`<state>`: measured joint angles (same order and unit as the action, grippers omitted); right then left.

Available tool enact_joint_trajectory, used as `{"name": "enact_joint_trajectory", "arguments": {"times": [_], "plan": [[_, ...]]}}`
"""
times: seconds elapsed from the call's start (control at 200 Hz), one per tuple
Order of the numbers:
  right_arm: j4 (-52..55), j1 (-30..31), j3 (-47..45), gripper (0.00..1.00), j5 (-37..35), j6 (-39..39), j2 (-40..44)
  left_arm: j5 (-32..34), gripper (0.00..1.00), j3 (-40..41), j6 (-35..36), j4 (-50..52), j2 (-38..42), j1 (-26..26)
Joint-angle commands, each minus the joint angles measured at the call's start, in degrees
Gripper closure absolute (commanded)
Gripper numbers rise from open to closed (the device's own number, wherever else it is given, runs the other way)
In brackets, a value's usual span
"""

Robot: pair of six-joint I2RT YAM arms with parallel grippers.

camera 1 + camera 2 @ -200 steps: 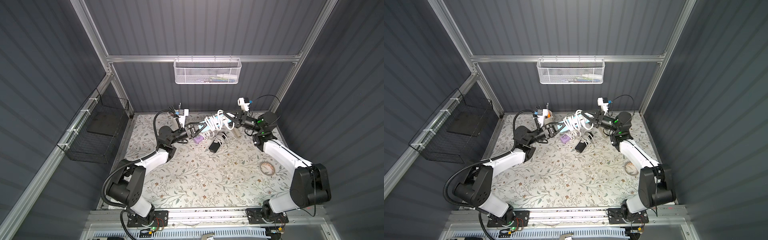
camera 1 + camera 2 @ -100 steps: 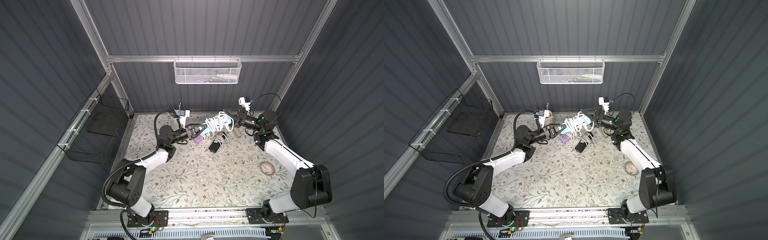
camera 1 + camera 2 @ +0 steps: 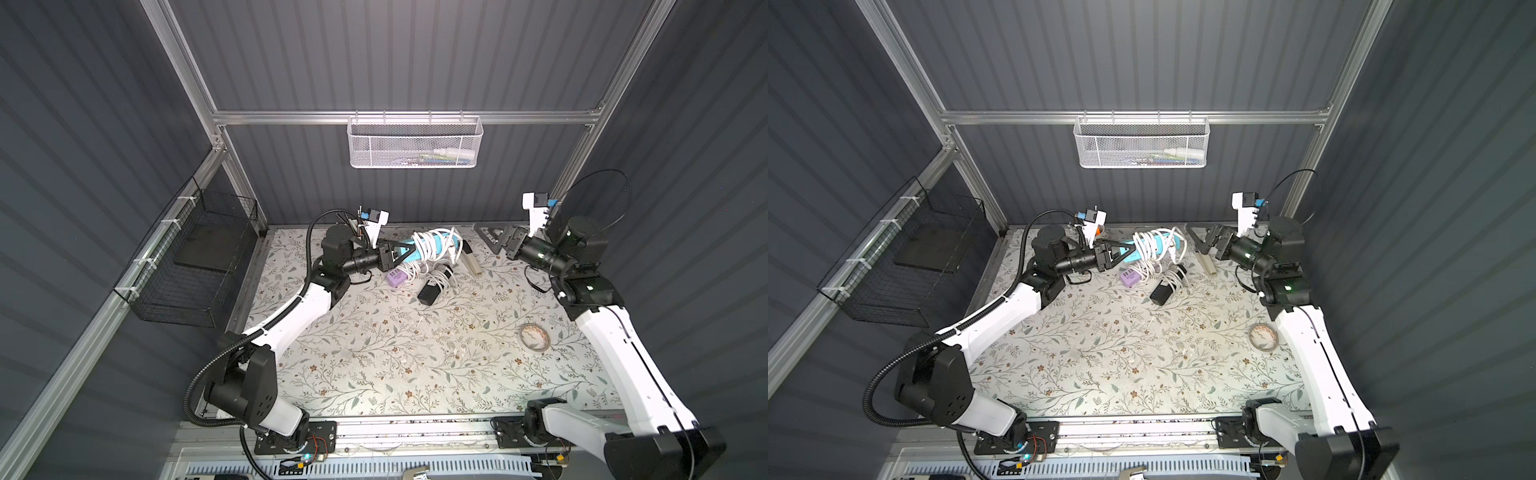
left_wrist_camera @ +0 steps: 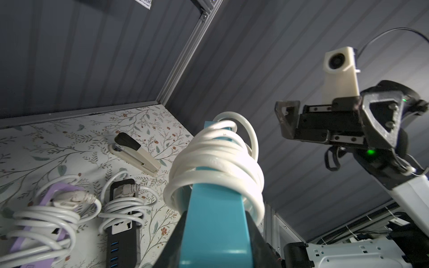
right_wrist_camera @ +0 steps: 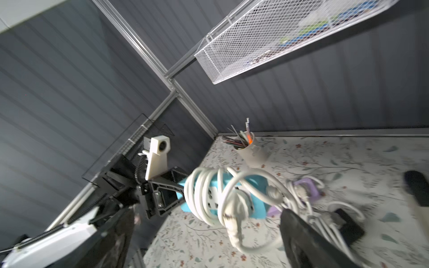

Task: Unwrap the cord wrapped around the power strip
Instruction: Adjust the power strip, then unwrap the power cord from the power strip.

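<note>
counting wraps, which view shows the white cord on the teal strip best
Left wrist view: the cord coils sit close and sharp around the power strip. Right wrist view blurs them; both top views show them small.

Three cord-wrapped power strips are here, the teal power strip [image 4: 213, 208], purple power strip [image 3: 395, 277] and black power strip [image 3: 428, 294], with one stapler [image 4: 137, 153], one tape roll [image 3: 521, 336], one pen cup [image 5: 251, 153] and two baskets, a white mesh basket [image 3: 415, 143] and a black wire basket [image 3: 187, 266].
</note>
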<state>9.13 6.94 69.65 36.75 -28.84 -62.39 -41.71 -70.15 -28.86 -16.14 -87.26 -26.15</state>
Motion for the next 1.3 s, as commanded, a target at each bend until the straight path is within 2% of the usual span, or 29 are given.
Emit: {"name": "enact_joint_trajectory", "arguments": {"times": [0.0,0.13,0.17,0.27,0.43,0.53,0.876,1.296], "plan": [[12.74,1.40,1.51,0.01,-9.18,12.01,1.83,-0.18,1.00,-7.62,7.56,7.44,-0.55,0.31],[18.98,7.52,2.00,0.01,-16.72,17.05,3.28,-0.12,1.00,-7.69,7.39,6.05,-0.55,0.53],[20.22,10.64,1.85,0.04,-22.84,18.78,3.45,0.16,1.00,-7.14,7.10,5.21,-0.24,0.55],[21.08,15.90,0.57,0.16,-30.01,21.00,3.50,0.88,1.00,-5.81,7.04,5.13,0.32,0.67],[19.75,19.32,0.76,0.44,-34.13,21.85,2.09,0.82,1.00,-4.75,6.51,5.10,1.62,0.66],[19.62,20.70,2.48,0.52,-35.31,22.50,-0.68,1.35,1.00,-4.58,6.89,5.95,2.33,0.66],[16.92,22.76,6.36,0.51,-35.28,22.06,-8.70,-0.05,1.00,-4.63,5.22,5.12,2.69,0.67],[15.14,22.73,8.00,0.52,-33.45,21.06,-11.88,-1.35,1.00,-4.44,3.35,3.41,2.45,0.66]]}}
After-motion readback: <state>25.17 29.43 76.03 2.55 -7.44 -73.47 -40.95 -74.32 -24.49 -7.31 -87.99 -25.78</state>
